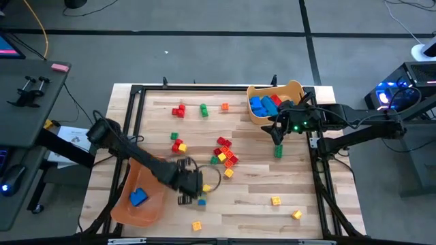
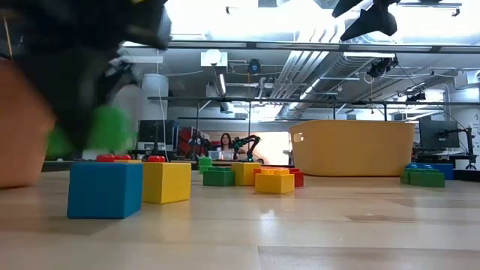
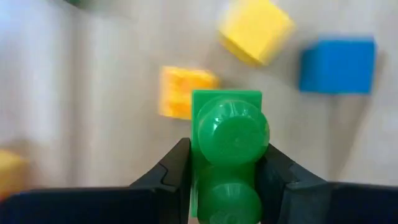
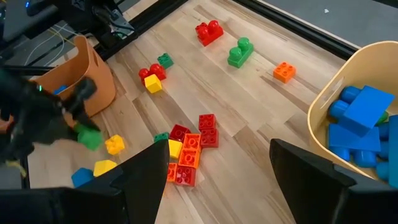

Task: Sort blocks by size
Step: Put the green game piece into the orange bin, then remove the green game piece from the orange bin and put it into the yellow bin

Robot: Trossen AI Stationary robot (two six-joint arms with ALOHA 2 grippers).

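Blocks mostly scattered mid-table — red/yellow/orange cluster (image 1: 225,152) at centre, several blue ones in the tan bin (image 1: 294,89) at the far right. Left gripper (image 3: 227,180) is clamped on a green two-stud block (image 3: 229,134), held just above the table beside the orange bin (image 1: 136,211); a blue cube (image 3: 337,66) and yellow blocks lie below, blurred. Right gripper (image 4: 214,165) hangs by the tan bin, fingers spread wide, holding nothing. No legible writing.

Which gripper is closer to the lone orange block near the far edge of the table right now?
Right. The right gripper hovers open beside the light bin, a little way from the orange block. The left gripper, holding a green block, is across the table.
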